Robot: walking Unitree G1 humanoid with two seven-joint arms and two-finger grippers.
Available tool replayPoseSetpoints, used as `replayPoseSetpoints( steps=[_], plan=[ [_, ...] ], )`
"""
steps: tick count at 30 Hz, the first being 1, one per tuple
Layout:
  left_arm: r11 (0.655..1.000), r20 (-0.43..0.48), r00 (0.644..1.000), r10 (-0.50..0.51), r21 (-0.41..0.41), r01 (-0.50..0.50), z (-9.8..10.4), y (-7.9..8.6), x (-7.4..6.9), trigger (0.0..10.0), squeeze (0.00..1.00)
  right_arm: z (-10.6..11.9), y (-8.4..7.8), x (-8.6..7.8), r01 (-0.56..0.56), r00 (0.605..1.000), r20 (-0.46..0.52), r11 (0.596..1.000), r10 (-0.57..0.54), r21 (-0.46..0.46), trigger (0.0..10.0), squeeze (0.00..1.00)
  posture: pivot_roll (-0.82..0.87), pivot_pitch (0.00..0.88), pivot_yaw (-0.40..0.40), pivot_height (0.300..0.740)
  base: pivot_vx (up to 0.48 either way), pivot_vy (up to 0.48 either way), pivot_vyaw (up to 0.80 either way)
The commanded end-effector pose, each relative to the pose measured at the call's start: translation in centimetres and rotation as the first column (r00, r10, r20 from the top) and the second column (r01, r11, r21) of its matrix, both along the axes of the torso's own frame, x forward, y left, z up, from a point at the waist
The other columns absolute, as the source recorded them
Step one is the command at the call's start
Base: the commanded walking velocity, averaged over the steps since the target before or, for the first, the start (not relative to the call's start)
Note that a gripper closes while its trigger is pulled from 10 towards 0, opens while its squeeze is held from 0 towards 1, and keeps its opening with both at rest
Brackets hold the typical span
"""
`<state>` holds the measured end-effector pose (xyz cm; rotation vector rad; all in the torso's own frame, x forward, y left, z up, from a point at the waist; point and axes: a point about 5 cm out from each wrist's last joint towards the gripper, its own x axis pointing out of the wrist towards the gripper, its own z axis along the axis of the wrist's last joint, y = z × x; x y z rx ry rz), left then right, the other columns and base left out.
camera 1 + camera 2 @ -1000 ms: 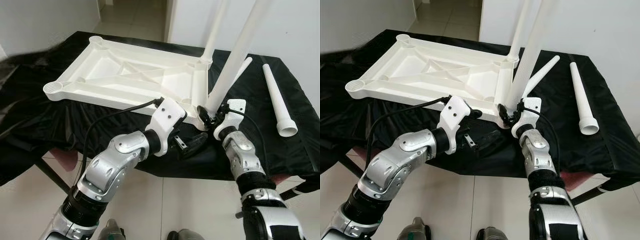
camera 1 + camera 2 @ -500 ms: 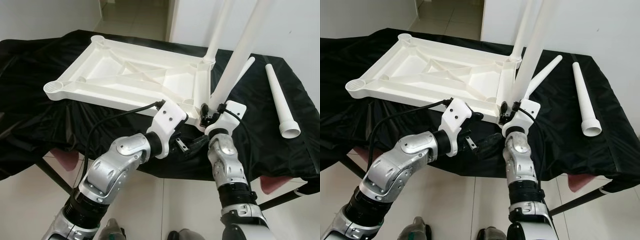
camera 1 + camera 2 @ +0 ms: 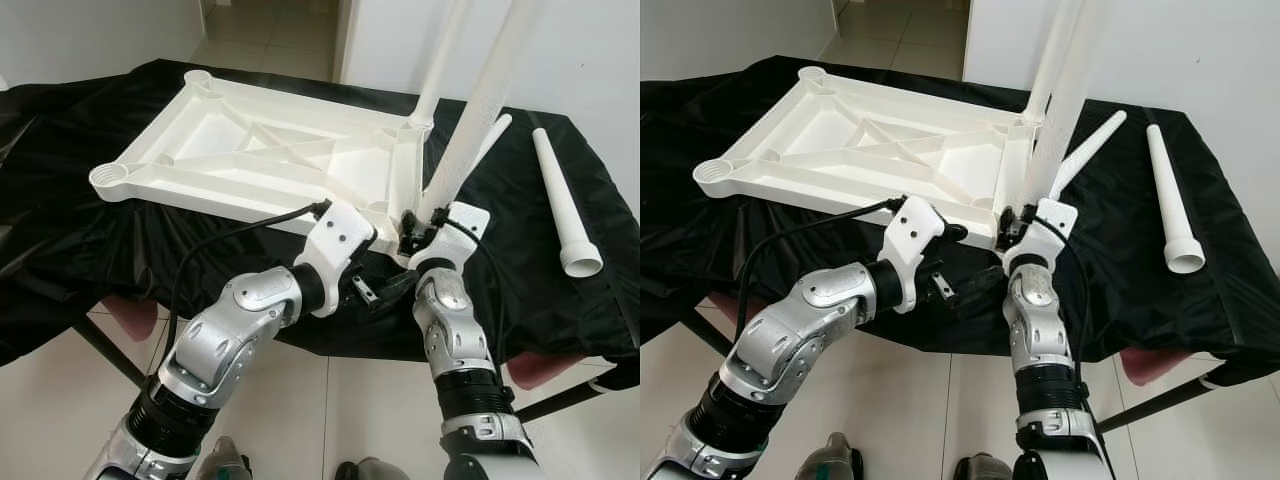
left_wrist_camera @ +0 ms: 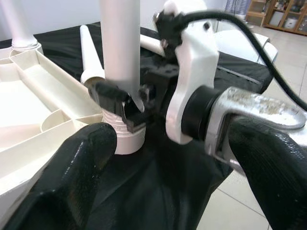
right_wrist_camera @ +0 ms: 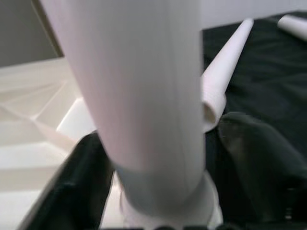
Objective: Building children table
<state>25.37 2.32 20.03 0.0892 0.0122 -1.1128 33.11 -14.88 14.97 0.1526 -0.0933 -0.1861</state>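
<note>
Nearest the camera, the left claw [image 3: 385, 292] hangs at the front edge of the desk [image 3: 80, 250], fingers parted around nothing, just short of the right claw [image 3: 412, 225]. Black cloth [image 3: 520, 270] covers the desk. The right claw's fingers [image 5: 84, 182] sit either side of the base of an upright white leg [image 3: 480, 110], open around it, where that leg meets the near corner socket of the upturned white tabletop [image 3: 250, 150]. Just beyond this claw, a second upright leg [image 3: 440, 60] stands in the far corner socket. To the right claw's right, two loose legs lie on the cloth: one close [image 3: 487, 140], one well apart [image 3: 563, 205]. Tabletop underside shows ribs and bare sockets on its left corners.
</note>
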Motion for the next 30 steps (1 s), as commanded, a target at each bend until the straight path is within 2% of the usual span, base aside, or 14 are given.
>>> replayPoseSetpoints(
  steps=[1,7,8,9,11,15,21,26,30],
  plan=[
    [1.0,0.009,1.0,-0.011,0.003,0.011,0.1,-0.2,-0.3,10.0,0.0,-0.3,-0.2,-0.2,0.006,1.0,-0.008,1.0,-0.006,-0.004,10.0,1.0,0.08,0.0,-0.055,0.74,0.0,0.0,0.0],
    [1.0,0.009,1.0,-0.014,0.003,0.014,0.1,-0.2,-0.3,10.0,0.0,0.2,-0.3,-0.3,-0.026,1.0,0.017,1.0,0.026,-0.008,10.0,1.0,0.07,0.0,-0.055,0.74,0.0,0.0,0.0],
    [1.0,0.009,1.0,-0.015,0.003,0.015,0.1,-0.2,-0.3,10.0,0.0,0.3,-0.2,-0.1,-0.063,0.998,0.019,0.998,0.063,-0.011,10.0,0.43,0.07,0.0,-0.055,0.74,0.0,0.0,0.0],
    [1.0,0.01,1.0,-0.016,0.003,0.016,0.1,-0.2,-0.3,10.0,0.0,0.3,-0.1,0.0,-0.095,0.995,0.018,0.995,0.095,-0.012,10.0,0.0,0.07,0.0,-0.055,0.74,0.0,0.0,0.0],
    [1.0,0.01,1.0,-0.016,0.002,0.016,0.1,-0.2,-0.3,10.0,0.0,0.3,-0.1,0.1,-0.125,0.992,0.018,0.992,0.125,-0.006,10.0,0.0,0.07,0.0,-0.053,0.74,0.0,0.0,0.0],
    [1.0,0.009,1.0,-0.017,0.002,0.017,0.1,-0.2,-0.4,10.0,0.0,0.6,-0.9,1.0,-0.296,0.955,0.007,0.954,0.297,-0.044,10.0,0.0,0.07,0.0,-0.053,0.74,0.0,0.0,0.0],
    [1.0,0.01,1.0,-0.016,0.002,0.016,0.2,-0.3,-0.3,10.0,0.0,0.5,-2.0,1.6,-0.369,0.929,-0.019,0.926,0.369,-0.072,10.0,0.0,0.07,0.0,-0.053,0.74,0.0,0.0,0.0],
    [1.0,0.013,1.0,-0.012,0.003,0.012,0.3,-0.1,-0.2,10.0,0.0,0.4,-3.5,2.4,-0.475,0.88,-0.065,0.864,0.471,-0.169,10.0,0.0,0.08,0.004,-0.053,0.74,0.0,0.0,0.0],
    [1.0,0.016,1.0,-0.007,0.002,0.007,0.4,-0.1,-0.1,10.0,0.0,0.3,-3.9,2.7,-0.539,0.842,-0.097,0.821,0.53,-0.188,10.0,0.0,0.08,0.005,-0.051,0.74,0.0,0.0,0.0]
  ],
)
